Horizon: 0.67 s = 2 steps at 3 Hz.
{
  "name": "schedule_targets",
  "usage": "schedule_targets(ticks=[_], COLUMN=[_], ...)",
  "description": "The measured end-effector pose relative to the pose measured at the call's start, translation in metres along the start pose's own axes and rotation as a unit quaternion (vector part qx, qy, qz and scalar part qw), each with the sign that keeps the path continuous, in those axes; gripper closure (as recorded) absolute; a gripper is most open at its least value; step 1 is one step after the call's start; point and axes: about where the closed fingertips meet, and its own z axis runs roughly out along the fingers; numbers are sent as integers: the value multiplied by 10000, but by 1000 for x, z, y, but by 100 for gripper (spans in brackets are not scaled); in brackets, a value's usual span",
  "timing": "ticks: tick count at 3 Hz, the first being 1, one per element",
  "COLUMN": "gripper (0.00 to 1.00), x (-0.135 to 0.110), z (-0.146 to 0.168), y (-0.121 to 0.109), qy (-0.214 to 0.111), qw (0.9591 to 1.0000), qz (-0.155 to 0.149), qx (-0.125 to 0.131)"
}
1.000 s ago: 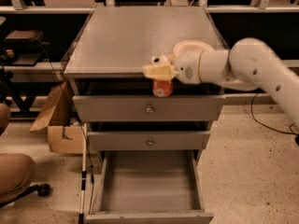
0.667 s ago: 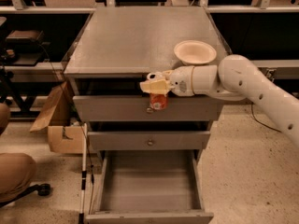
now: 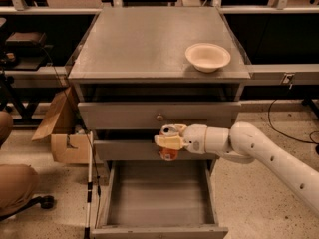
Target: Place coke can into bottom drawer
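Observation:
The coke can (image 3: 169, 154) is red-orange, and its lower part shows below my fingers. My gripper (image 3: 168, 138) is shut on it and holds it in front of the middle drawer (image 3: 124, 149), above the back of the open bottom drawer (image 3: 159, 195). The bottom drawer is pulled out, a deep grey tray with nothing in it. My white arm (image 3: 259, 153) reaches in from the right.
A white bowl (image 3: 208, 57) sits on the cabinet top (image 3: 139, 39) at the right. The top drawer (image 3: 159, 114) is closed. A cardboard box (image 3: 65, 133) lies on the floor at the left, beside a thin pole (image 3: 89, 183). A cable (image 3: 284, 128) runs on the floor at right.
My gripper has moved down with the can, from the cabinet's top edge past the top drawer to the middle drawer front. The bowl is uncovered.

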Motion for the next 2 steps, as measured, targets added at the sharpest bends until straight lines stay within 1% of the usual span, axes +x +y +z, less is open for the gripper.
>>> schedule_targets(ticks=[1, 2], gripper=[100, 100], x=[0, 2], z=[-1, -8], y=[0, 4], qy=[5, 51], qw=[10000, 9997], qz=[-20, -213], qx=[-9, -99])
